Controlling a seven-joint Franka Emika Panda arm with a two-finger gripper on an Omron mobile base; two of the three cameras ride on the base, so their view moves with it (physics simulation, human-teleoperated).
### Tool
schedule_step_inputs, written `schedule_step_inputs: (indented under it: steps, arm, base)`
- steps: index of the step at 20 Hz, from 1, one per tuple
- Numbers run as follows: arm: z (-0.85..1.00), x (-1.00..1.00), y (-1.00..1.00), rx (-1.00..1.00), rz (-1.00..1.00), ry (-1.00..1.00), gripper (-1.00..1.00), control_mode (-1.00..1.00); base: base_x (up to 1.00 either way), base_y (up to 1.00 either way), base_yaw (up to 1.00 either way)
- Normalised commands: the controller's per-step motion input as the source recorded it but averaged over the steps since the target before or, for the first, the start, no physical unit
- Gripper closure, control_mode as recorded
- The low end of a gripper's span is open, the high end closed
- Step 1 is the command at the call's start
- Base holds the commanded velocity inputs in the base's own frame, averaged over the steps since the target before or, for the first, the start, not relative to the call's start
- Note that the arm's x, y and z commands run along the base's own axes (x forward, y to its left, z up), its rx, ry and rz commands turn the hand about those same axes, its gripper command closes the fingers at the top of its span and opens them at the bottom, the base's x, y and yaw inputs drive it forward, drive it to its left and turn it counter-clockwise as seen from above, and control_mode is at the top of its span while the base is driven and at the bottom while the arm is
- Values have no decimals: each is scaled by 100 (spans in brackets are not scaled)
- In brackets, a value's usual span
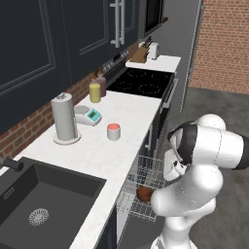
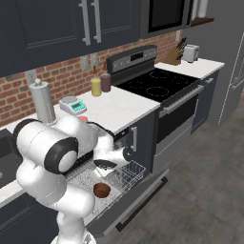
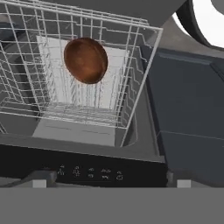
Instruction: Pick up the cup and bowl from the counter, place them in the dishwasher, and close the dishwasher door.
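White counter [image 1: 131,121] with cup [image 1: 114,131] near paper-towel roll [image 1: 64,118]; bowl [image 3: 85,60] in rack [image 3: 131,87] under spread, empty hand [image 2: 106,165].

A home kitchen, seemingly: stove [image 1: 141,81], sink [image 1: 44,204], dishwasher [image 2: 112,183], brick backsplash [image 2: 62,76].

The bowl [image 2: 101,190] lies in the pulled-out rack [image 2: 127,174] of the dishwasher [image 3: 109,173], below the desk [image 1: 127,121] edge. On the desk, the cup [image 1: 113,131] stands right of the towel roll [image 1: 64,118], before the scale [image 1: 89,115].
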Motion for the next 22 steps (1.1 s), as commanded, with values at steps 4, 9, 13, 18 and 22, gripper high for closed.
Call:
schedule_step_inputs:
  steps: [4,9,13,18,22]
  arm:
    - [100,0,12,-13,18,-9,-100,-100]
    - [100,0,13,-14,23,-13,-100,-100]
    - [98,8,12,-15,25,-15,-100,-100]
    - [61,37,13,-10,28,-12,-100,-100]
    - [37,71,24,-4,26,-2,-100,-100]
  base:
    - [0,0,0]
    - [0,0,0]
    - [0,0,0]
    - [0,0,0]
    - [0,0,0]
